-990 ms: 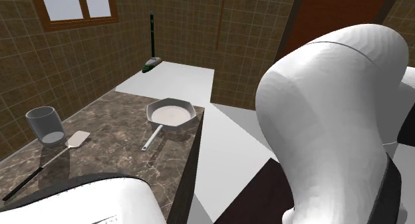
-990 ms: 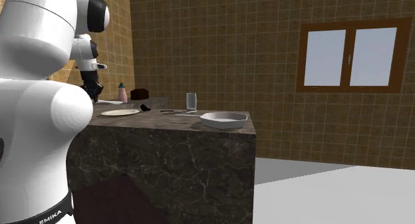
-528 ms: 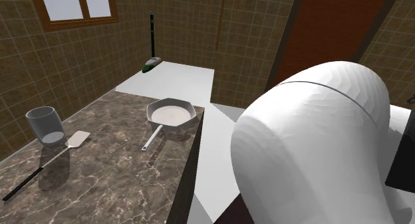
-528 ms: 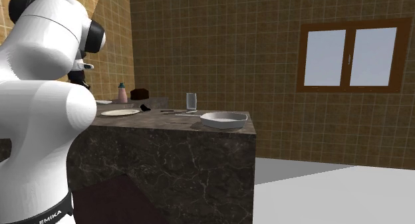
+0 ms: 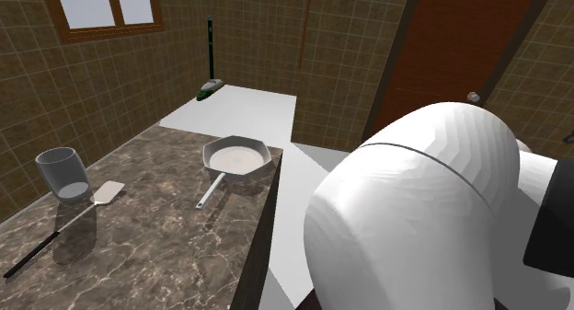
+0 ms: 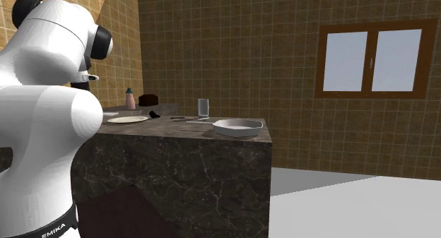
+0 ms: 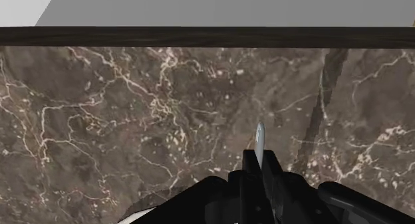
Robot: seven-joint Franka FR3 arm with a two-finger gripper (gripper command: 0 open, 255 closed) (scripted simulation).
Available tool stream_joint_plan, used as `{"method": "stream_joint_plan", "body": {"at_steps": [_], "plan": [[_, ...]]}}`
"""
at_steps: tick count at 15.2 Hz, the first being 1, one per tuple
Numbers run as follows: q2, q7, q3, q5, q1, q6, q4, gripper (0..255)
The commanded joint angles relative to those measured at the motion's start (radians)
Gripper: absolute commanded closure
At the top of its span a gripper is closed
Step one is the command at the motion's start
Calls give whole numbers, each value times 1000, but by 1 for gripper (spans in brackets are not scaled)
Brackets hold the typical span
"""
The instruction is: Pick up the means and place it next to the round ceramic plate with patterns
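Polished dark-brown stone with pale veining, marble-like, on the counter (image 5: 138, 248); clear, glassy finish on the tumbler (image 5: 63, 173); smooth grey, dull metal look on the pan (image 5: 236, 157) and the spatula (image 5: 108, 192). Matt brown grid tiling on the wall (image 5: 276, 51), brown wood look on the window frame (image 6: 370, 58), plain matt grey on the floor (image 5: 322, 198). Smooth, softly glossy white shell on the arm (image 5: 414, 216); matt black on the gripper (image 7: 259, 159), clasped around a thin, pale grey strip (image 7: 259, 133) with a faint sheen.
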Motion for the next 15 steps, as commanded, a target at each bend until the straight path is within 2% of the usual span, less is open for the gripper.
{"method": "stream_joint_plan", "body": {"at_steps": [1,9,15], "plan": [[8,5,-3,-5,0,21,-14,255],[38,28,-17,-28,-2,107,-74,255],[39,28,-17,-28,-2,107,-74,255]]}}
